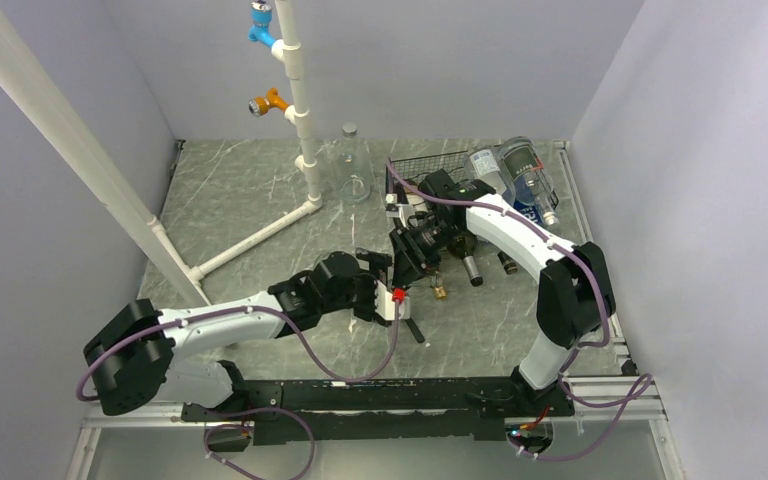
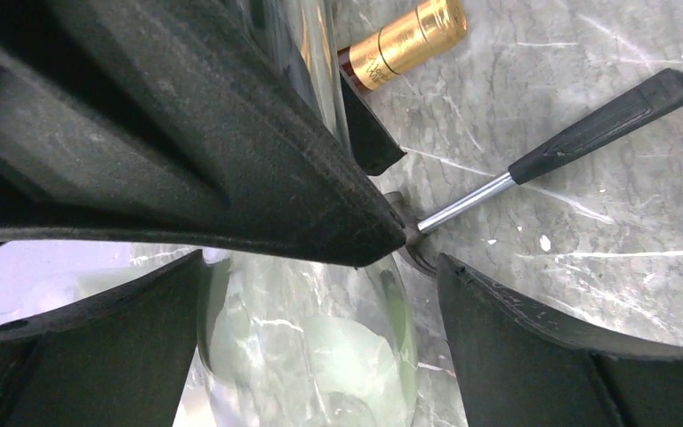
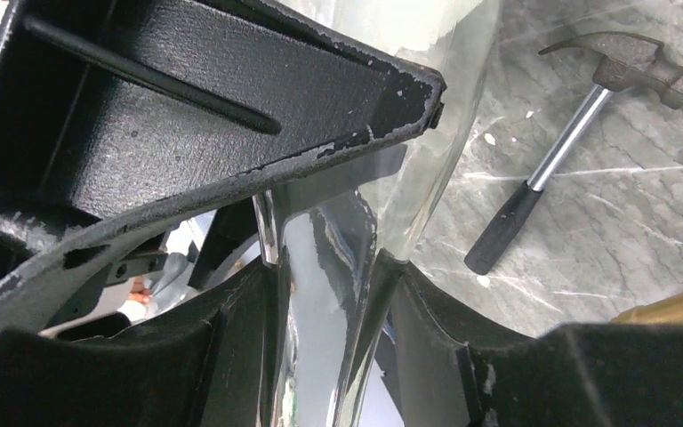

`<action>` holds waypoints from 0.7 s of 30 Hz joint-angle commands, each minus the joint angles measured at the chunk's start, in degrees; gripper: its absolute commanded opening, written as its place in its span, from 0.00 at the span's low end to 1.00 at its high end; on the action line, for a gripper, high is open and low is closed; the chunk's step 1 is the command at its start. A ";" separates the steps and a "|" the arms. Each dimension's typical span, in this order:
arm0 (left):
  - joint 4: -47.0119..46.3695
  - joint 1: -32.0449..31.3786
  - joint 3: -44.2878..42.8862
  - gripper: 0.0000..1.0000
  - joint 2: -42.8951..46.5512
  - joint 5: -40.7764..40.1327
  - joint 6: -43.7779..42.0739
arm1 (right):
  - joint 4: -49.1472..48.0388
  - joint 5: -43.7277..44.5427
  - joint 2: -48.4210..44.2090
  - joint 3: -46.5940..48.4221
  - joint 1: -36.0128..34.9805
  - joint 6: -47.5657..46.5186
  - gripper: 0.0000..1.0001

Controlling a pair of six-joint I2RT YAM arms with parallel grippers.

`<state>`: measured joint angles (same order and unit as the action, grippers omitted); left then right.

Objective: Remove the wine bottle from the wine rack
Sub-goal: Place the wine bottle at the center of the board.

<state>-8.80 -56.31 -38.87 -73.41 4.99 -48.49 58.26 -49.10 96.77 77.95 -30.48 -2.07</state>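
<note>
Plainly, the whole weight of the clear glass wine bottle (image 2: 307, 347) hangs on one narrow hold. The right tool (image 1: 412, 255) is clamped on the bottle's smooth, tapering neck, as the right wrist view shows. The left tool (image 1: 392, 290) stands spread wide around the bottle's broad body and presses on nothing. The bottle appears to be off the black wire-mesh wine rack (image 1: 430, 162). It is carried over the grey marbled tabletop (image 1: 250, 200), in front of the rack, between the two arms.

The main risk, as I judge it, is the neck sliding or swivelling in the right tool. Glass is slick, the neck widens towards the shoulder, and the heavy body sits beyond the hold. If the right tool loosened before the left one closed, the bottle would drop.

A fall would be hard on it. A steel hammer with a black handle (image 2: 534, 165) lies just below, and a gold-foiled bottle top (image 2: 405, 40) lies near that.

If the left tool closes off-centre, its fingers could glance off the round body and push the bottle sideways against the right hold.

The two wrists also work very close together, so a small swing could knock one into the other.
</note>
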 commanded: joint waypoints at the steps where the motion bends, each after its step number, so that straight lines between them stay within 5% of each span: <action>1: -1.55 -1.14 -2.61 1.00 -1.84 -5.69 2.24 | -5.14 -6.69 -1.18 3.26 -0.23 0.53 0.00; 13: -1.30 -1.43 -4.30 0.99 -4.49 -11.47 3.87 | -5.49 -6.53 -0.44 2.71 -0.26 1.45 0.02; 18: 1.57 -1.52 -6.11 0.76 -5.88 -10.25 4.76 | -5.59 -6.70 -0.72 2.47 -0.27 1.41 0.08; 21: 2.47 -1.52 -6.92 0.53 -6.45 -9.14 5.38 | -5.65 -6.92 -0.65 2.17 -0.24 1.32 0.10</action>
<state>-6.48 -57.58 -42.46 -79.22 -5.37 -44.71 56.71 -47.83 98.52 77.95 -30.39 0.78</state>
